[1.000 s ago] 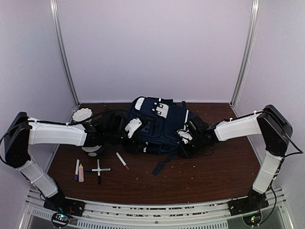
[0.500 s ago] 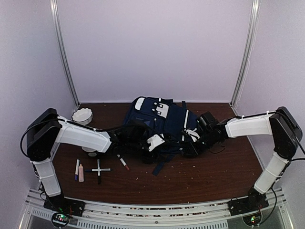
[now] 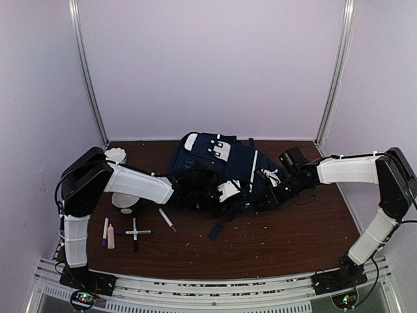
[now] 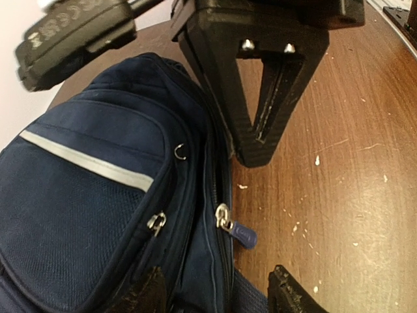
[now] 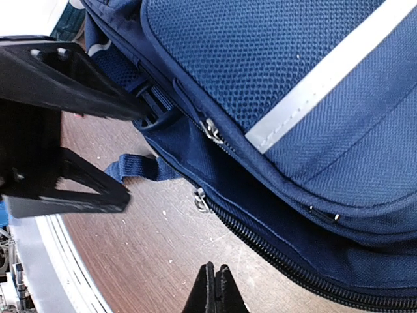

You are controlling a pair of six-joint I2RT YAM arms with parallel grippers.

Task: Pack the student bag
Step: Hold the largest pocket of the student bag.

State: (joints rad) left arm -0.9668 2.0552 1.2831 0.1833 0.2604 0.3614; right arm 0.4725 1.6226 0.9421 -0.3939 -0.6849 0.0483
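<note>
The student bag [image 3: 218, 163] is a navy backpack with white stripes, lying flat at the back middle of the table. My left gripper [image 3: 240, 194] reaches across its near edge. In the left wrist view it [image 4: 218, 297] is open, with its fingers on either side of the bag's zippered seam [image 4: 215, 195], just short of a metal zipper pull with a blue tab [image 4: 233, 226]. My right gripper [image 3: 267, 188] is at the bag's near right edge. In the right wrist view it [image 5: 215, 288] is shut and empty over bare table, near a second zipper pull [image 5: 201, 200].
A red-capped marker [image 3: 167, 220], crossed pens [image 3: 135, 232], a blue pen [image 3: 105, 231] and a pink stick [image 3: 111, 236] lie at the near left. A white bowl [image 3: 116, 155] stands at the back left. A loose strap [image 3: 219, 227] trails off the bag's near edge.
My left arm has swung right along the bag's near edge, from its left side to near its right. My right gripper has drawn back a little to the right.
</note>
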